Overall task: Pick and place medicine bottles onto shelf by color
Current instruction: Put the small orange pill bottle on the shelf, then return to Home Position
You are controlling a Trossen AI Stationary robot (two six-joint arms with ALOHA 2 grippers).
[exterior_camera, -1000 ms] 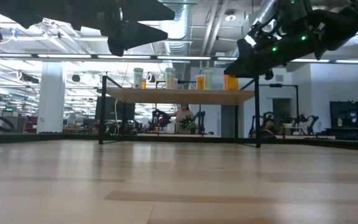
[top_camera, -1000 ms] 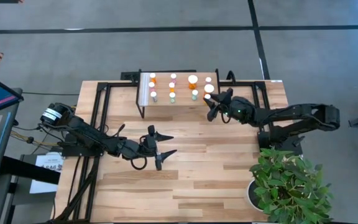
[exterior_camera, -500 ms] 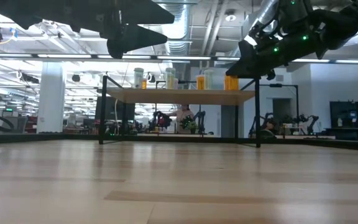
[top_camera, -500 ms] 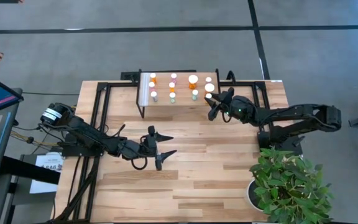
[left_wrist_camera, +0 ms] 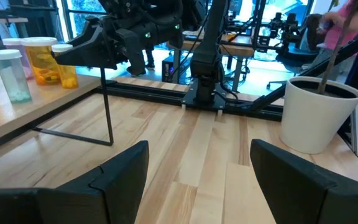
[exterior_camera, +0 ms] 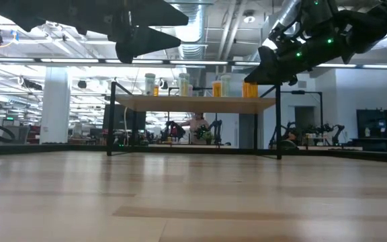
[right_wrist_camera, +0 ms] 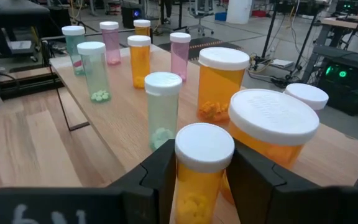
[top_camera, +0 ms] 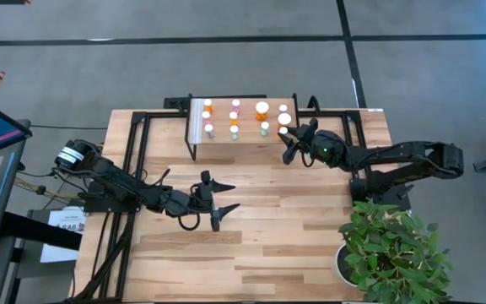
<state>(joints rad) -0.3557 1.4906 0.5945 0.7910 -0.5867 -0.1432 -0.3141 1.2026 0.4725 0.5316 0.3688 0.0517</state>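
An orange bottle (right_wrist_camera: pixel 204 168), upright with its long axis vertical, is clasped between the fingers of the right gripper (top_camera: pixel 287 139) at the right end of the shelf (top_camera: pixel 247 145), upper centre of the high view, just beside a wider orange bottle (right_wrist_camera: pixel 271 134). The left gripper (top_camera: pixel 222 198), spread and empty, is kept mid-table, farther off.

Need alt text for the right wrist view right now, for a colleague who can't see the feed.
The right hand grips a small orange bottle with a white cap at the shelf edge. Beyond it on the shelf stand more white-capped bottles: two wide orange ones, pale green, pink and a slim orange one.
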